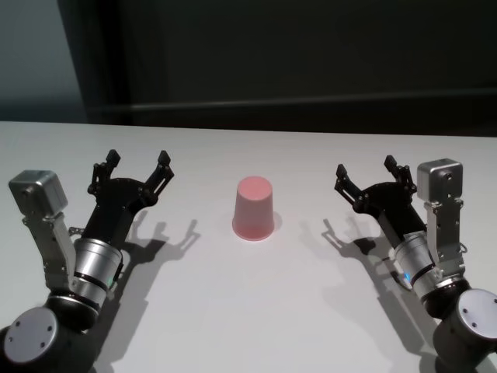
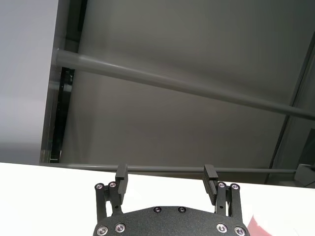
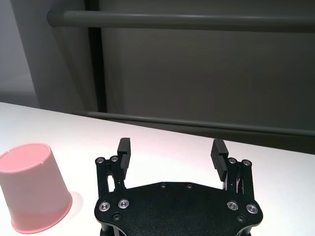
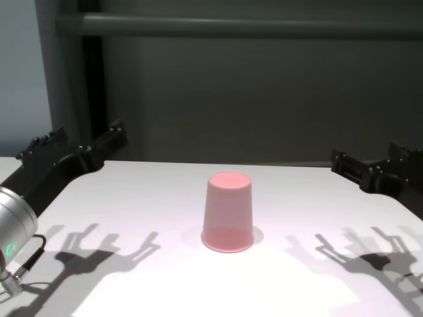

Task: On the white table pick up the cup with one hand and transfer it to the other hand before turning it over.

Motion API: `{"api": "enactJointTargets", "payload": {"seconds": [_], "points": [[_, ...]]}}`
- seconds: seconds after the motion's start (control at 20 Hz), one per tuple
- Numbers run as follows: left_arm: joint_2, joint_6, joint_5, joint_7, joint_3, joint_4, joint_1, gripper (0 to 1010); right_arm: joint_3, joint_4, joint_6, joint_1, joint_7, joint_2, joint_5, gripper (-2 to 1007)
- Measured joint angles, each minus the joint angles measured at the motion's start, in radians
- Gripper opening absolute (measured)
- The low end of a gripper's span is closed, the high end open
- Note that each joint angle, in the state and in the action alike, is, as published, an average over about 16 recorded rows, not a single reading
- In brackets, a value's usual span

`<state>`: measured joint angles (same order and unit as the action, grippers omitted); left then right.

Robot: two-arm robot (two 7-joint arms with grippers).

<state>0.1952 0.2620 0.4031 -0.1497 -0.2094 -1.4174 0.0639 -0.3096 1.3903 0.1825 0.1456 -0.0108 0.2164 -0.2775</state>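
Chest view shows green wrist light (image 4: 9,249); head view blue (image 1: 407,277).

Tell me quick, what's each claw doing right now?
Left claw: open, empty, left of the cup.
Right claw: open, empty, right of it.

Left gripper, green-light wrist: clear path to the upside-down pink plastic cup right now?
Probably yes. The glossy pink plastic cup stands rim-down alone mid-table on the matte white table, nothing between it and the left gripper, whose fingers are spread open. The right gripper sits off to the other side, also open.
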Motion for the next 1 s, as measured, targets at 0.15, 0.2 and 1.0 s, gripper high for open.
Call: {"api": "enactJointTargets", "payload": {"seconds": [0.15,0.2,1.0], "points": [[0.0,0.0,0.0,0.0,0.0,0.0,0.0,1003,0.005,-0.006,0.003,-0.002,0.001,-0.007,0.007,1002],[0.0,0.0,0.0,0.0,0.0,0.0,0.0,1003,0.007,-0.008,0.004,-0.003,0.002,-0.009,0.009,1002],[0.0,0.0,0.0,0.0,0.0,0.0,0.0,1003,0.012,-0.015,0.004,-0.003,0.005,-0.017,0.017,1002]]}}
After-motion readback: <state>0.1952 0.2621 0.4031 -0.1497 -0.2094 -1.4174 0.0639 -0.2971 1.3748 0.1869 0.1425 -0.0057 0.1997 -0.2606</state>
